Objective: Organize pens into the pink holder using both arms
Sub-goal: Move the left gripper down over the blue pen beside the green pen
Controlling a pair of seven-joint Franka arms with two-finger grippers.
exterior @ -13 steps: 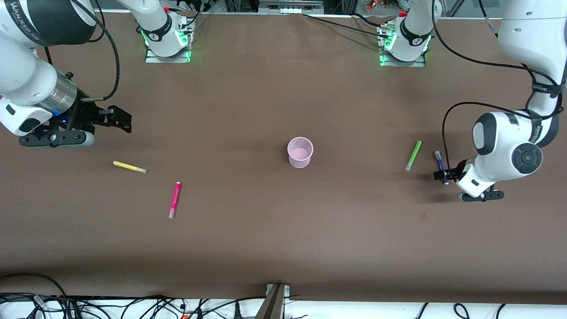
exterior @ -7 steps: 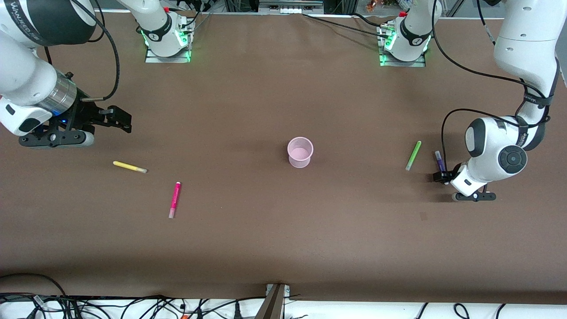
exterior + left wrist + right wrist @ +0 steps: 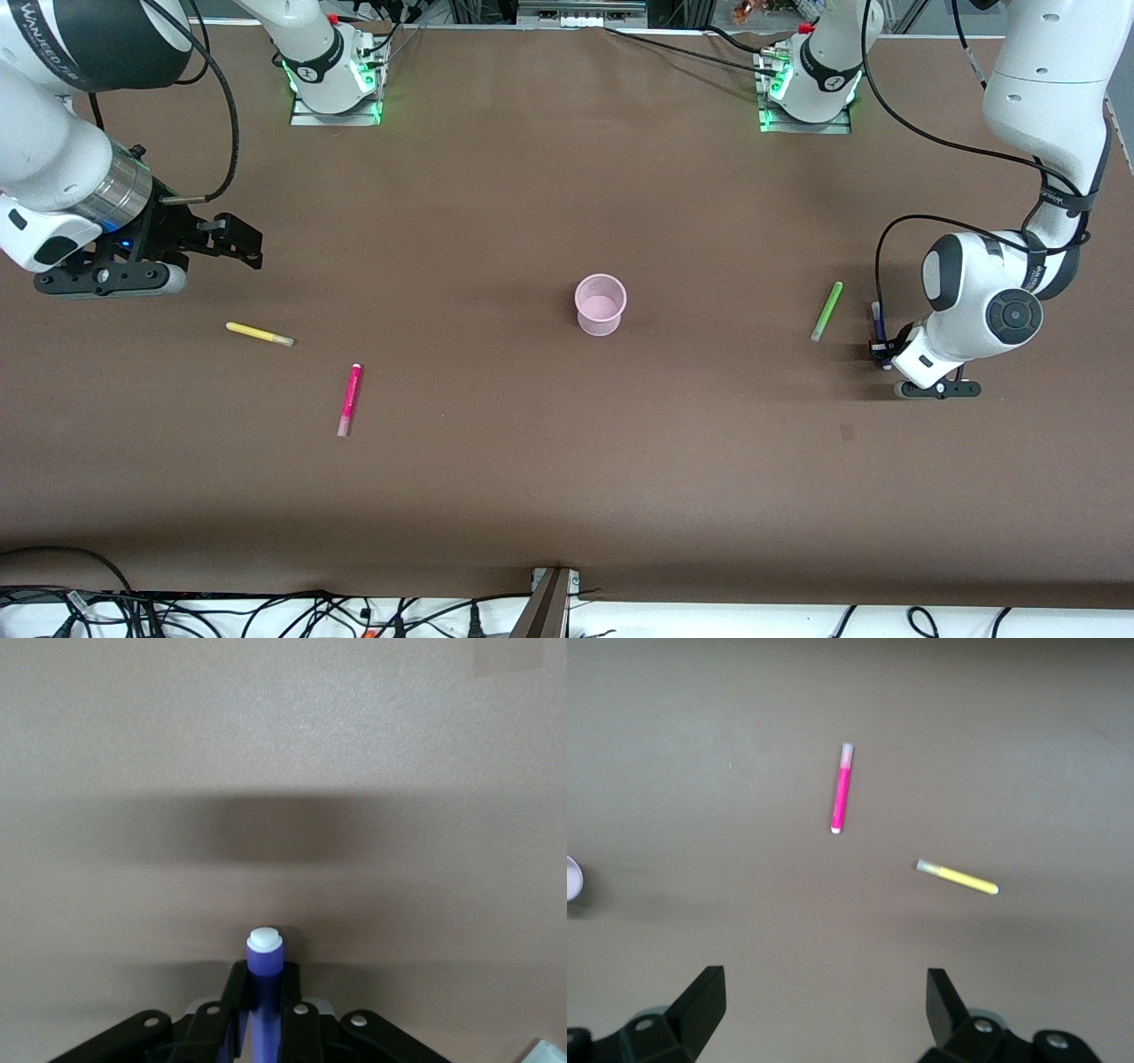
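Observation:
The pink holder (image 3: pixel 601 304) stands upright mid-table. My left gripper (image 3: pixel 880 347) is low at the left arm's end of the table, shut on the purple pen (image 3: pixel 877 321), whose white tip (image 3: pixel 265 940) sticks out between the fingers in the left wrist view. The light green pen (image 3: pixel 827 311) lies beside it, toward the holder. My right gripper (image 3: pixel 241 241) is open and empty, held above the table at the right arm's end. The yellow pen (image 3: pixel 259 334) and the magenta pen (image 3: pixel 349 400) lie nearer the front camera; both show in the right wrist view, yellow (image 3: pixel 958 877) and magenta (image 3: pixel 842 788).
The brown table top (image 3: pixel 567 461) carries nothing else. The two arm bases (image 3: pixel 335 80) (image 3: pixel 808 84) stand along its edge farthest from the front camera. Cables hang along the edge nearest the camera. The holder's rim (image 3: pixel 571 879) peeks in at the right wrist view's edge.
The left arm's wrist has shifted toward the holder and its gripper has closed in on the purple pen. The right arm has barely moved.

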